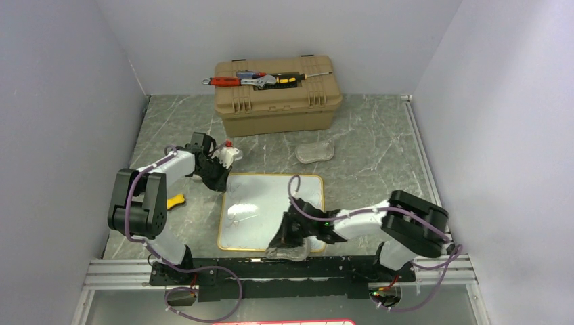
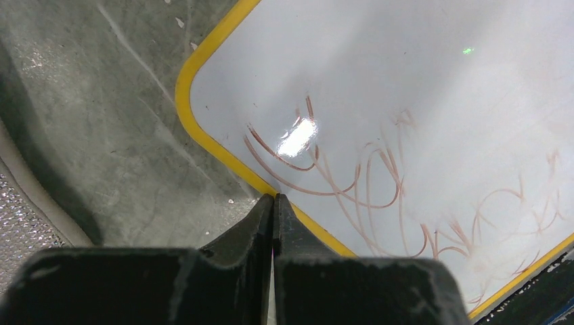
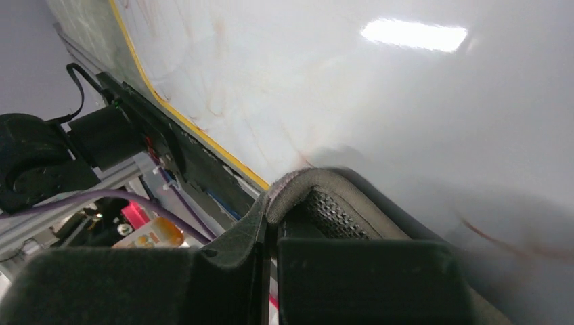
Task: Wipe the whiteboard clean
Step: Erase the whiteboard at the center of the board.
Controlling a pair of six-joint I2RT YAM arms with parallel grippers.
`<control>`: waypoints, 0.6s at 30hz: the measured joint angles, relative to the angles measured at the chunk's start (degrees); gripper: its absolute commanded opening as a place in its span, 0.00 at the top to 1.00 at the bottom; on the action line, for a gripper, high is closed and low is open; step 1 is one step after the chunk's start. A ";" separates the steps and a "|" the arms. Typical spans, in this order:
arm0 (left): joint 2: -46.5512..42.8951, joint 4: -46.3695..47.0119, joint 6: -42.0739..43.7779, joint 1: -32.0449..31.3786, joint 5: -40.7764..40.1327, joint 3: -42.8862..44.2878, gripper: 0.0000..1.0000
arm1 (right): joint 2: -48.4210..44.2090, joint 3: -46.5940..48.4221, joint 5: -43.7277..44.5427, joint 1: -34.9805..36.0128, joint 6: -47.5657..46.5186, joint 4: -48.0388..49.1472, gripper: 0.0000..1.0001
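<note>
Pinching a soft grey pad (image 3: 318,196), maybe cloth, the right claw (image 3: 272,227) touches the yellow-rimmed white board (image 3: 338,88). Left claw (image 2: 273,201) is closed, empty.

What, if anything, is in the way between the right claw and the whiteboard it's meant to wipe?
Nothing visible blocks it. The right gripper is shut on a grey pad. Only that pad lies between it and the whiteboard, and it appears to rest on the glossy surface near the yellow edge.
</note>
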 measured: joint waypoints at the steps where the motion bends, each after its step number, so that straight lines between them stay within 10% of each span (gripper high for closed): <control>1: 0.00 0.00 -0.04 0.00 0.02 0.00 0.92 | 1.46 2.38 -0.59 -0.04 -0.07 -2.12 1.00; 10: 0.00 0.04 -0.28 -0.09 -0.20 0.04 0.92 | 28.85 40.37 -7.17 2.16 -9.73 -15.04 1.00; 18: 0.11 0.02 -0.28 -0.20 -0.37 0.13 0.92 | 8.33 14.12 -2.19 -1.42 -7.69 -10.95 1.00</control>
